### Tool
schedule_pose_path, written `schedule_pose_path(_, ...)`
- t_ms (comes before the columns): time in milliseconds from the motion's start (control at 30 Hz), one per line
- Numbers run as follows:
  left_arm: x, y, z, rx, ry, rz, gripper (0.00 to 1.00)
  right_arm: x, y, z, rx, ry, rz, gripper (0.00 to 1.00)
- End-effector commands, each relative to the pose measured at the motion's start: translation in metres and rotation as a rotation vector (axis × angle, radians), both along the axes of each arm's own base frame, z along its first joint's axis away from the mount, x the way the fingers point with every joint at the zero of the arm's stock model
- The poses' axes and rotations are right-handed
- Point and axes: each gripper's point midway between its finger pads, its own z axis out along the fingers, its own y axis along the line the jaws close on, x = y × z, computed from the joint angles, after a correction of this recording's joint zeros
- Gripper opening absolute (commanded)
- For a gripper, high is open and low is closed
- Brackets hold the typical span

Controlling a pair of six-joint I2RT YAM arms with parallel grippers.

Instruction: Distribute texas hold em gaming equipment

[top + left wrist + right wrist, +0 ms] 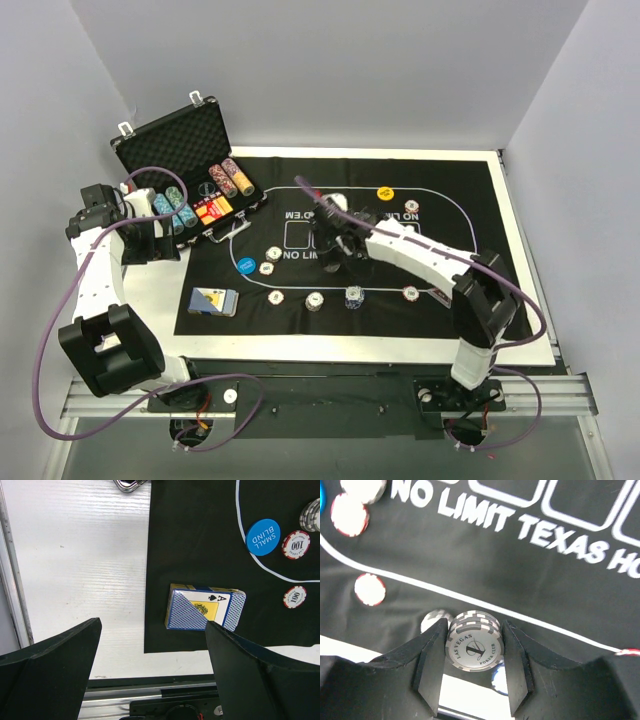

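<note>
White-walled booth, with a white table top [90, 555] carrying a black felt mat with a white printed oval [460, 200] and, at the mat's far left corner, an open black aluminium-edged case [175, 135] holding rows of speckled poker chips [230, 180]. Over the middle of the mat: right gripper [472, 650], narrowed onto a short stack of grey-and-white round chips [472, 642], pinched by the rim between both fingers and seemingly lifted clear of the felt, above the near line of the oval. Already laid out along that line: single small stacks [314, 300], spaced apart. Further left, a blue round disc marked SMALL BLIND [263, 537] with red-and-white chips [296, 545] just beside it; at the far side, a yellow round disc [385, 193]. At the near left corner of the mat, a blue-backed deck of playing cards [205, 609], flat and untouched. Left gripper [152, 626]: spread wide, holding nothing, hovering above the mat's edge by the deck. Looks like mid-distribution, carrying one more chip stack to a player's spot. Next, probably: pick a free gap on the oval, lower until the bottom chip meets the felt, then release gently to avoid toppling the stack or knocking a neighbouring one.
</note>
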Motion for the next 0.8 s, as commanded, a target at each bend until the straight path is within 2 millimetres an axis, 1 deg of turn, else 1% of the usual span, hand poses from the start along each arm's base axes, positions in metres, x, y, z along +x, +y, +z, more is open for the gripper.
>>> schedule_pose_path(0, 0.003, 0.001, 0.011, 0.012, -0.044, -0.006, 0.97, 0.049, -0.044, 0.028, -0.012, -0.037, -0.131, 0.30)
schedule_pose_path(33, 0.003, 0.002, 0.010, 0.010, -0.041, -0.006, 0.97, 0.067, -0.060, 0.034, 0.000, -0.043, -0.186, 0.30)
schedule_pose_path(67, 0.004, 0.002, 0.010, 0.012, -0.041, -0.005, 0.97, 0.075, -0.067, 0.029, -0.003, -0.030, -0.206, 0.29)
schedule_pose_path(100, 0.004, 0.002, 0.010, 0.013, -0.040, -0.005, 0.97, 0.094, -0.084, 0.032, 0.003, -0.039, -0.261, 0.29)
schedule_pose_path(133, 0.003, 0.003, 0.010, 0.014, -0.040, -0.002, 0.97, 0.103, -0.091, 0.026, -0.008, -0.028, -0.285, 0.29)
schedule_pose_path(167, 0.004, 0.003, 0.010, 0.014, -0.040, -0.004, 0.97, 0.119, -0.108, 0.028, -0.006, -0.031, -0.334, 0.29)
schedule_pose_path(200, 0.004, 0.003, 0.011, 0.017, -0.041, -0.005, 0.97, 0.127, -0.115, 0.017, -0.024, -0.014, -0.354, 0.29)
schedule_pose_path(233, 0.004, 0.003, 0.010, 0.017, -0.037, -0.004, 0.97, 0.142, -0.129, 0.022, -0.022, -0.029, -0.394, 0.29)
schedule_pose_path(267, 0.004, 0.003, 0.010, 0.016, -0.036, -0.004, 0.97, 0.155, -0.146, 0.014, -0.045, -0.027, -0.442, 0.29)
schedule_pose_path(300, 0.004, 0.003, 0.009, 0.014, -0.032, -0.004, 0.97, 0.162, -0.152, 0.012, -0.045, -0.028, -0.464, 0.29)
schedule_pose_path(333, 0.005, 0.003, 0.009, 0.013, -0.032, -0.005, 0.97, 0.173, -0.161, 0.004, -0.051, -0.018, -0.491, 0.28)
schedule_pose_path(367, 0.005, 0.004, 0.008, 0.011, -0.028, -0.005, 0.97, 0.177, -0.165, 0.001, -0.052, -0.017, -0.511, 0.28)
schedule_pose_path(400, 0.005, 0.004, 0.008, 0.010, -0.026, -0.002, 0.97, 0.185, -0.171, -0.007, -0.063, -0.010, -0.529, 0.28)
schedule_pose_path(467, 0.006, 0.004, 0.008, 0.009, -0.028, -0.001, 0.97, 0.194, -0.177, -0.019, -0.082, 0.002, -0.549, 0.28)
schedule_pose_path(500, 0.006, 0.004, 0.008, 0.009, -0.025, -0.002, 0.97, 0.195, -0.178, -0.031, -0.096, 0.020, -0.551, 0.29)
schedule_pose_path(533, 0.006, 0.004, 0.008, 0.009, -0.024, 0.002, 0.97, 0.200, -0.184, -0.031, -0.106, 0.013, -0.567, 0.29)
schedule_pose_path(633, 0.006, 0.005, 0.008, 0.013, -0.022, -0.001, 0.97, 0.207, -0.190, -0.046, -0.115, 0.032, -0.586, 0.29)
schedule_pose_path(667, 0.005, 0.005, 0.007, 0.013, -0.020, 0.001, 0.97, 0.211, -0.193, -0.047, -0.111, 0.031, -0.597, 0.29)
schedule_pose_path(700, 0.005, 0.005, 0.008, 0.016, -0.022, 0.000, 0.97, 0.212, -0.194, -0.053, -0.107, 0.042, -0.605, 0.29)
schedule_pose_path(733, 0.005, 0.005, 0.007, 0.014, -0.018, 0.000, 0.97, 0.215, -0.196, -0.053, -0.102, 0.043, -0.613, 0.31)
schedule_pose_path(767, 0.005, 0.005, 0.006, 0.015, -0.016, 0.001, 0.97, 0.215, -0.197, -0.060, -0.097, 0.057, -0.620, 0.32)
